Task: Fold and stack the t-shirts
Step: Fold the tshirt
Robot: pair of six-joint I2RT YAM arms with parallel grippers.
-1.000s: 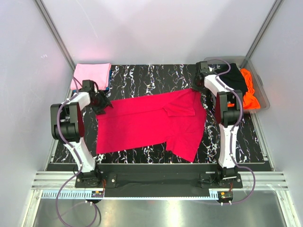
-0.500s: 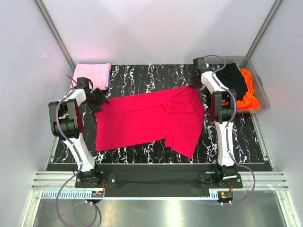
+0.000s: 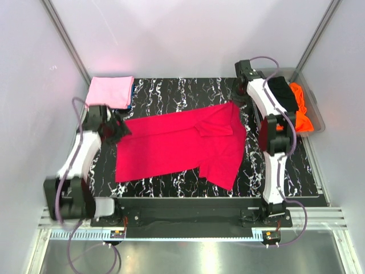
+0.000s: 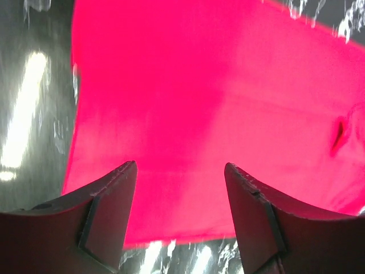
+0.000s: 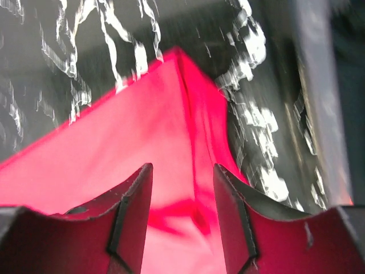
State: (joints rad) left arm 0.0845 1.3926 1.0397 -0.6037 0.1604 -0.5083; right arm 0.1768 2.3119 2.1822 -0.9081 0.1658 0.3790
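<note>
You just opened right gripper [image 5: 182,169], releasing far-right corner of red tee [image 3: 182,142] | left gripper [image 4: 179,166] was open, empty, over its left edge | tee lay partly folded mid table [image 3: 171,91] | first fold looked done, near side next

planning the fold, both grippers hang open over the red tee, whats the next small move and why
Probably lift the right gripper away from the far corner of the crimson t-shirt, just below that gripper's open jaws. The left gripper, also open and empty, hangs over the left edge; the shirt lies only partly folded.
</note>
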